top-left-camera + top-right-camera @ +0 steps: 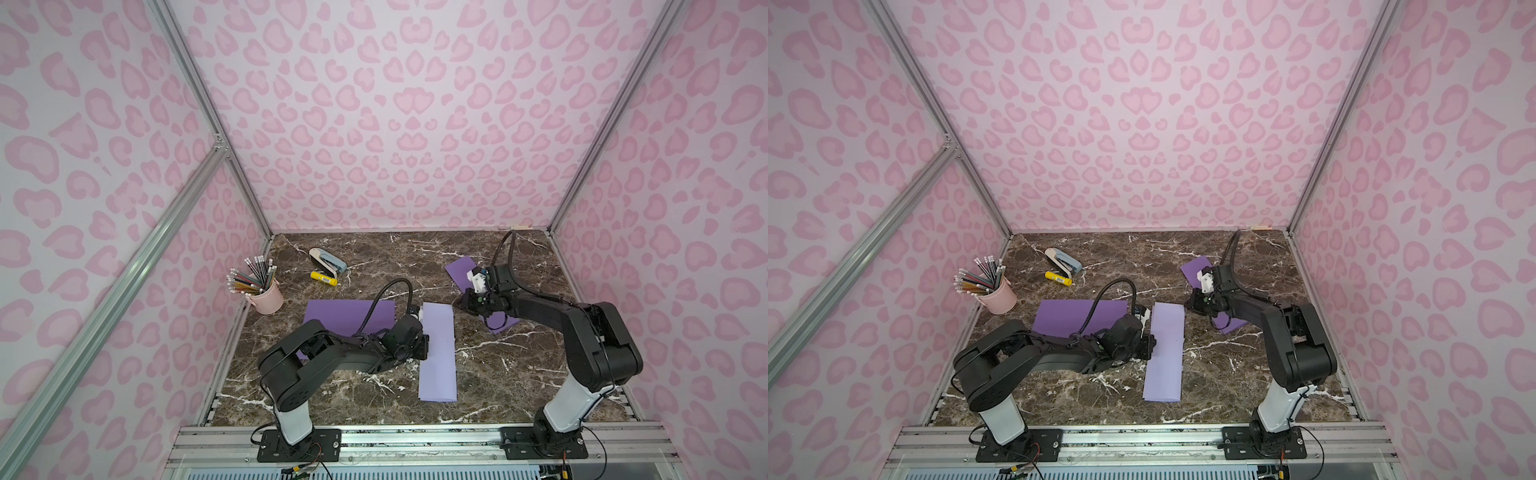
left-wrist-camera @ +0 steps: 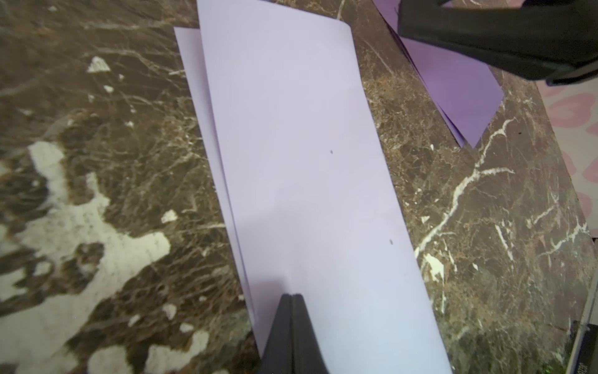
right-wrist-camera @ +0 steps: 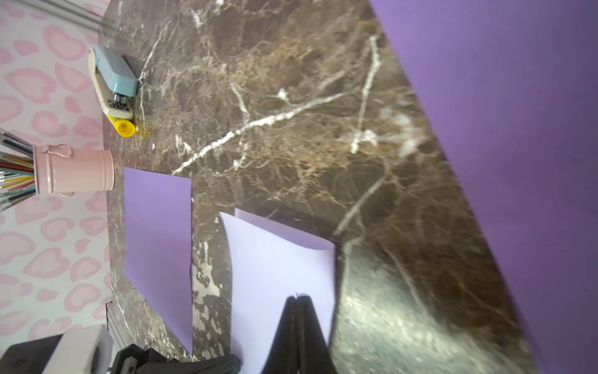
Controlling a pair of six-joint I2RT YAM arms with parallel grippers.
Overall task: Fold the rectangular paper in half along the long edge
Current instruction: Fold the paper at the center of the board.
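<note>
jaws together on left gripper (image 2: 292, 296) and right gripper (image 3: 299, 296), both empty, over the folded paper (image 1: 437, 353).

pink spotted walls (image 1: 415, 104), brown marble tabletop (image 1: 519, 374)

The folded paper (image 1: 438, 353) lies mid-table (image 1: 519, 374), its long side running front to back. A flat sheet (image 1: 340, 311) lies just to its left, partly under the left arm (image 1: 332, 353). Further sheets (image 1: 461, 268) lie behind and to its right, partly under the right arm (image 1: 540, 307). The pencil cup (image 1: 268, 297) stands at the table's left edge; the glue stick (image 1: 324, 278) lies behind the flat sheet, the stapler (image 1: 328, 259) just behind that
</note>
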